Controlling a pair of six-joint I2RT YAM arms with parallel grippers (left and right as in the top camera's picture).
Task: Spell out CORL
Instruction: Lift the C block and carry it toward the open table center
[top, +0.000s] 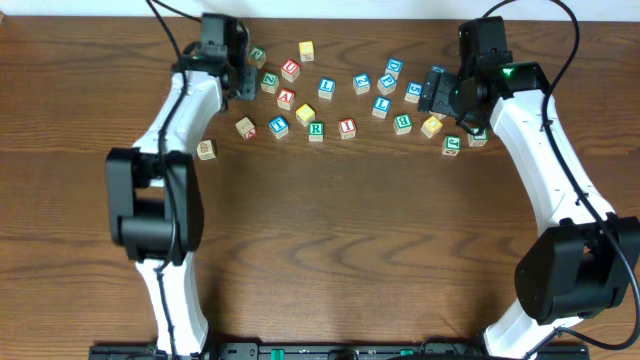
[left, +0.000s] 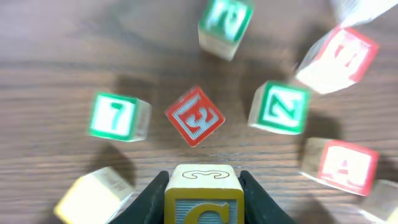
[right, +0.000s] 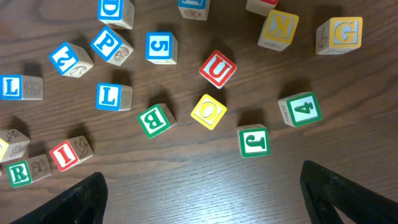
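6 o'clock: we see the left gripper (left: 203, 178) pressed against both sides of the C cube (left: 202, 208) | centre: red cube (left: 194, 116), corner toward us | 9: green 7 cube (left: 115, 116) | 3: green lettered cube (left: 280, 107) | 12: blurred green cube (left: 225, 18) | 4: red A cube (left: 345, 165) | 8: yellow cube (left: 93, 198)
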